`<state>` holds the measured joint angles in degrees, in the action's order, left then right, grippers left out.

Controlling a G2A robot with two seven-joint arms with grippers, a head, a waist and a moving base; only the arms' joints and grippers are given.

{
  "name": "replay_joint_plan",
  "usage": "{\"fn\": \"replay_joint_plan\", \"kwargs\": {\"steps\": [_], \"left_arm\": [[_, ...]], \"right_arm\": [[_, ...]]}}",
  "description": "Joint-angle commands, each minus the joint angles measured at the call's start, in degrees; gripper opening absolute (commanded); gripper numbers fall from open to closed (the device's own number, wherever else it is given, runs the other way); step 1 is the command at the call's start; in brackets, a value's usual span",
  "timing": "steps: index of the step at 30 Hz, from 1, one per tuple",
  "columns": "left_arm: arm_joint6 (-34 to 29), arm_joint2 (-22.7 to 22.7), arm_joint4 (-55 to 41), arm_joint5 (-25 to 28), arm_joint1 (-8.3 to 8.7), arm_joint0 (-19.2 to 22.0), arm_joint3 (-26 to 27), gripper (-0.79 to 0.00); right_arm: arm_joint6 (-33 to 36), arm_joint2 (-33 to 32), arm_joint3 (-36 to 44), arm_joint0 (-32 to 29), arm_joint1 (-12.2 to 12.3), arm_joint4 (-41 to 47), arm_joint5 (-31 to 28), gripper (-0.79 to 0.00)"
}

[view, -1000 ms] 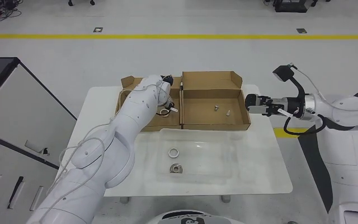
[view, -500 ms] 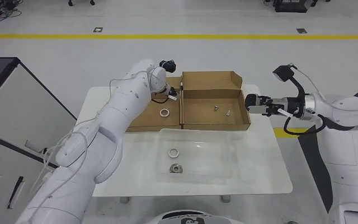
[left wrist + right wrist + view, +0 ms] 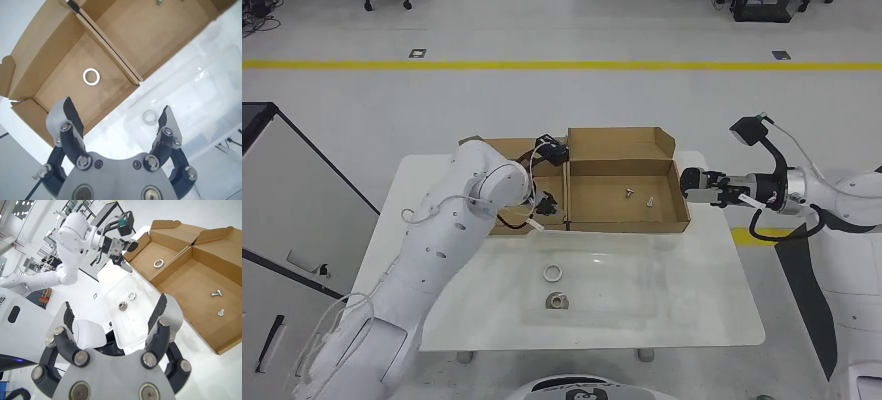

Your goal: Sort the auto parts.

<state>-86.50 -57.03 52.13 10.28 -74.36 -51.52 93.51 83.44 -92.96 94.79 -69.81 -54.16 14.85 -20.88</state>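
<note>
Left gripper [image 3: 116, 106] jaws wide, nothing held, hanging over the seam where the left box [image 3: 28, 72] front wall meets the tray [image 3: 632, 290] back edge. Right gripper [image 3: 114, 302] also wide and empty, parked off the right box [image 3: 602, 205] right wall, near the bench [image 3: 722, 300] right edge

Sorted so far, we reckon: box ring [image 3: 91, 76] flat on the left box floor, bolts [image 3: 216, 293] in the right box. Left in the tray: tray ring [image 3: 553, 271] left of centre, hub [image 3: 558, 300] near it toward the tray's front edge, the two not touching

What the next pick turns on: tray ring lies toward the bench front from the left gripper and below it, so we'd call it a short pull-back and drop. It's flat and round, no long axis, so jaw angle shouldn't matter much. Left arm is clearly nearer; right is well apart, across the right box
</note>
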Motion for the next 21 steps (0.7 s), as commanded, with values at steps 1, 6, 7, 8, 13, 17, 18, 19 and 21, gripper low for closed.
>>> {"fn": "replay_joint_plan", "kwargs": {"steps": [1, 6, 7, 8, 13, 17, 18, 19, 21], "left_arm": [[-1.3, -1.0, -1.3, 2.0, 0.52, -2.3, 3.4, 0.0], [-1.5, -1.5, -3.2, 4.5, 1.36, -4.3, 5.5, 0.0], [-1.5, -1.5, -3.2, 4.5, 1.36, -4.3, 5.5, 0.0], [-1.5, -1.5, -3.2, 4.5, 1.36, -4.3, 5.5, 0.0], [-1.5, -1.5, -3.2, 4.5, 1.36, -4.3, 5.5, 0.0], [-0.8, -1.2, -2.9, 5.3, 1.45, -4.7, 5.3, 0.0], [0.0, -1.2, -4.0, 6.6, 1.52, -5.0, 5.8, 0.0], [0.6, -1.2, -5.7, 8.1, 1.66, -5.4, 6.5, 0.0], [0.1, 0.9, -4.9, 7.6, 2.29, -5.2, 7.5, 0.0]], "right_arm": [[0.0, 0.0, 0.0, 0.0, 0.0, 0.0, 0.0, 0.0], [0.0, 0.0, 0.0, 0.0, 0.0, 0.0, 0.0, 0.0], [0.0, 0.0, 0.0, 0.0, 0.0, 0.0, 0.0, 0.0], [0.0, 0.0, 0.0, 0.0, 0.0, 0.0, 0.0, 0.0], [0.0, 0.0, 0.0, 0.0, 0.0, 0.0, 0.0, 0.0], [0.0, 0.0, 0.0, 0.0, 0.0, 0.0, 0.0, 0.0], [0.0, 0.0, 0.0, 0.0, 0.0, 0.0, 0.0, 0.0], [0.0, 0.0, 0.0, 0.0, 0.0, 0.0, 0.0, 0.0], [0.0, 0.0, 0.0, 0.0, 0.0, 0.0, 0.0, 0.0]]}}
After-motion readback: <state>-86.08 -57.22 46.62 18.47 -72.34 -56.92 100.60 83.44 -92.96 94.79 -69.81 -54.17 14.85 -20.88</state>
